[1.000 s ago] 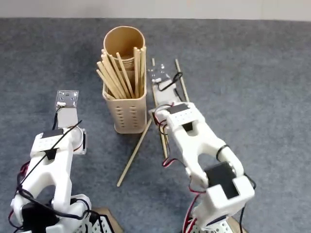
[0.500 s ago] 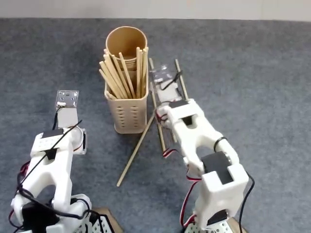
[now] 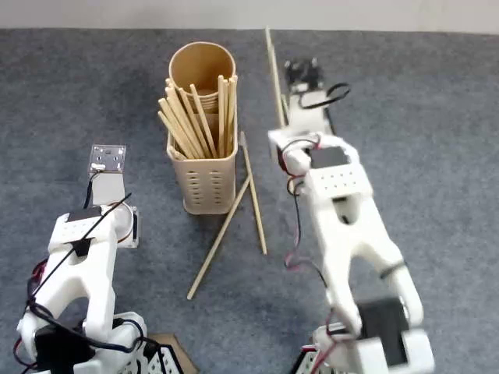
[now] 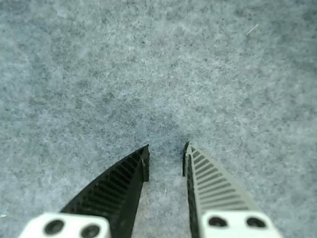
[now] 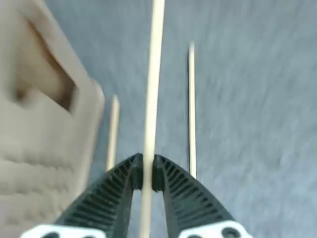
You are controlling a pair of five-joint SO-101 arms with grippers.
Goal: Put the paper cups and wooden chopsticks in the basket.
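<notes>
Beside the basket (image 3: 204, 185), the right gripper (image 5: 147, 164) pinches one wooden chopstick (image 5: 157, 74), likely to tip it in; across the basket, the left gripper (image 4: 166, 154) hangs slightly spread, empty.

1. High view: bright, even light from above, no glare on the grey tabletop (image 3: 437, 117).
2. Shadows are soft and faint, tight around the basket (image 3: 204, 183) base.
3. Left wrist view: dim shadow patch just ahead of the left claw (image 4: 166, 147).
</notes>
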